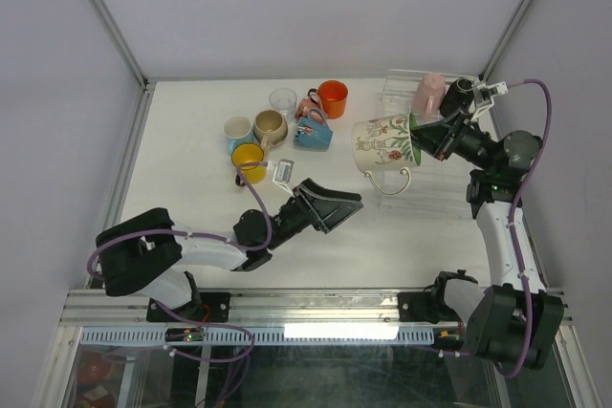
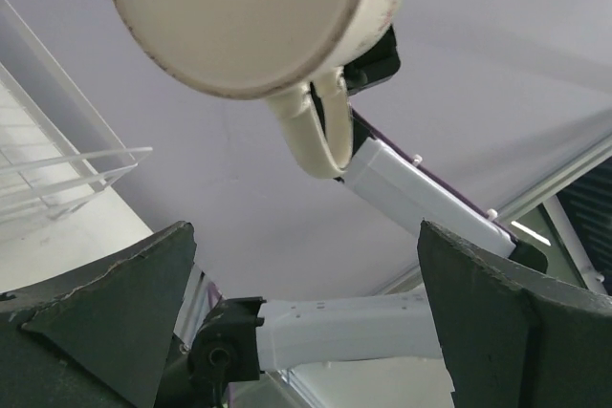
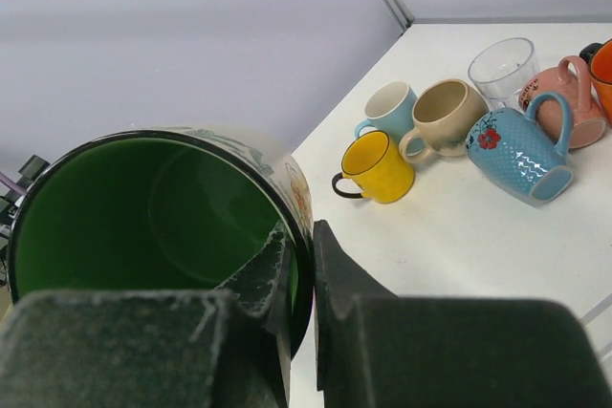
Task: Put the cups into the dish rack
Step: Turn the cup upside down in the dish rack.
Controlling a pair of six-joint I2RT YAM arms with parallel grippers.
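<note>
Right gripper [image 1: 417, 134] is clamped shut on the rim of a cream floral mug [image 1: 382, 143] with a green inside, one finger inside and one outside. It holds the mug on its side above the table [image 1: 191, 198], at the left edge of the clear dish rack [image 1: 406, 81], where a pink mug [image 1: 429, 93] sits. Left gripper [image 1: 330, 205] gapes fully open and empty, high over the table. Seven more cups [image 1: 270, 125] cluster at the back.

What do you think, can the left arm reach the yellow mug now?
Probably yes: the left gripper is open and empty, and the yellow mug has bare table beside it, though the gripper points away.
</note>
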